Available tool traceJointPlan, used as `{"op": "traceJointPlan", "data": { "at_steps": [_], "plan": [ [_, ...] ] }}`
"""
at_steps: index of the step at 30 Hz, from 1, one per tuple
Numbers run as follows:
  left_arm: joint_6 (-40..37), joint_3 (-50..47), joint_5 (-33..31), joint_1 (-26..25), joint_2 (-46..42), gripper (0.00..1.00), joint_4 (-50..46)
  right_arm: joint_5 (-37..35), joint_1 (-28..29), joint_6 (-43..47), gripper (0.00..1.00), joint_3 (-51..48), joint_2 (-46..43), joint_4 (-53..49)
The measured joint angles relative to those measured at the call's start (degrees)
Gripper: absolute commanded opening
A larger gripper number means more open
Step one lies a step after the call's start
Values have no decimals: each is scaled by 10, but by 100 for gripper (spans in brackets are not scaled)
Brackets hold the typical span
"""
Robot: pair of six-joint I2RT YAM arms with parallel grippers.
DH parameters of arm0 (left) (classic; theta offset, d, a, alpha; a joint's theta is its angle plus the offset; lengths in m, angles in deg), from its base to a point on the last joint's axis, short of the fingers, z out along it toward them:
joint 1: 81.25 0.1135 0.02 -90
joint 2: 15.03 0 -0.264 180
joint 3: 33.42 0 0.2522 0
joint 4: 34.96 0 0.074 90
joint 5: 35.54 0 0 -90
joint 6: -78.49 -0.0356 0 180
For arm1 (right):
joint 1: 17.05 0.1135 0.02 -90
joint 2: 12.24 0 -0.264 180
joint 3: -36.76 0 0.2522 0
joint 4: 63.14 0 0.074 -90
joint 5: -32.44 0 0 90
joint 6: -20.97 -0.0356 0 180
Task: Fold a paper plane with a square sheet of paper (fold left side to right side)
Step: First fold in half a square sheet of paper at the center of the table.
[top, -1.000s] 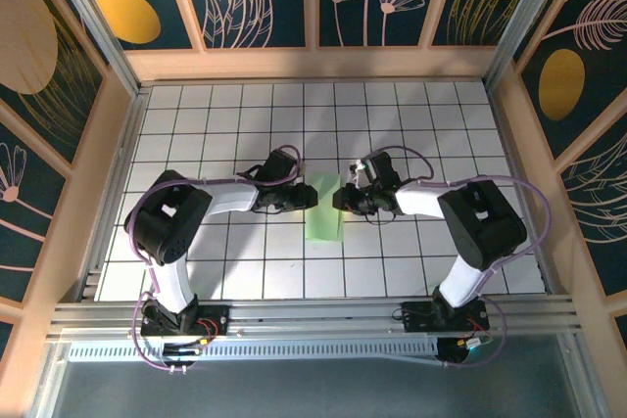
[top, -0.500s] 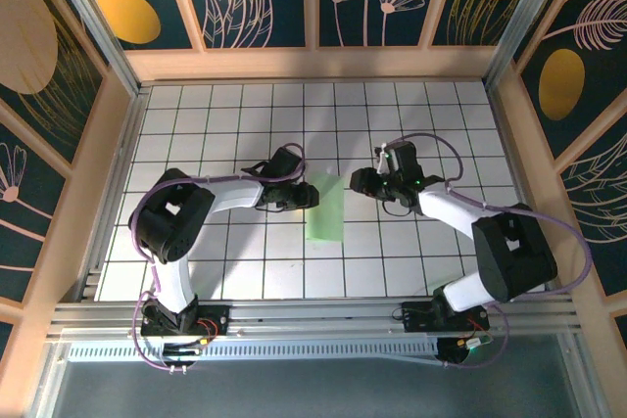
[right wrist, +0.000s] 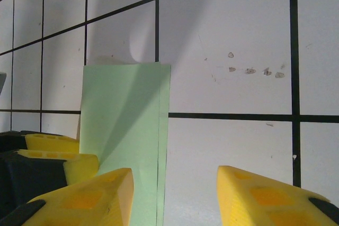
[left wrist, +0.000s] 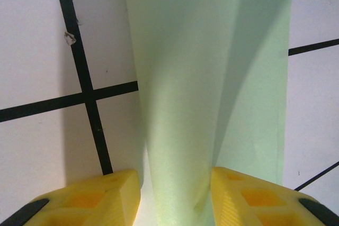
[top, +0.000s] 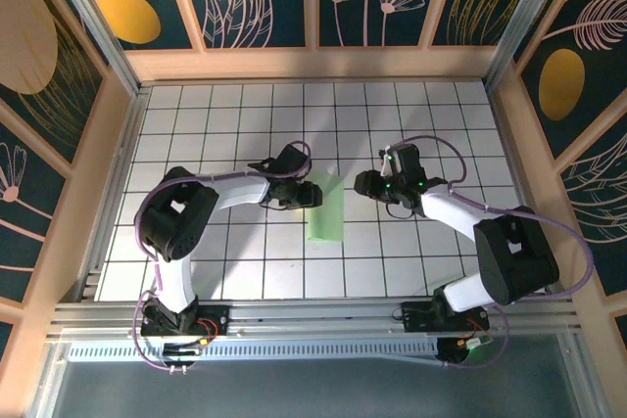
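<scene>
The square sheet of paper (top: 325, 210) lies folded in half as a narrow pale green strip on the white grid tiles; no paper plane shape shows. My left gripper (top: 312, 193) is at the strip's upper left edge. In the left wrist view its yellow fingers (left wrist: 95, 199) stand open on either side of a raised hump of the paper (left wrist: 212, 51), with a small gap on the left. My right gripper (top: 361, 183) hangs open about one tile right of the strip. Between its jaws (right wrist: 175, 199) is bare tile, with the paper (right wrist: 127, 120) off to its left.
Wooden walls (top: 93, 173) with painted panels close in the tiled floor (top: 225, 115) on three sides. A metal rail (top: 313, 315) runs along the near edge by the arm bases. Small scuff marks (right wrist: 249, 70) dot the tile right of the paper.
My right gripper has let go of the paper's right edge, opened and drawn back to the right. The left jaws have eased slightly wider around the fold.
</scene>
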Motion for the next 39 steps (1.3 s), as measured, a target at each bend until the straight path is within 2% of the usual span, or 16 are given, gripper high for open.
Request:
{"op": "traceJointPlan", "data": {
  "at_steps": [9,39],
  "plan": [
    [-12,24,-11,-7,10,47,-32,0,0,2,46,-1,0,0],
    [-14,39,-21,-12,17,48,-49,25,0,10,47,-9,0,-2]
  ]
}}
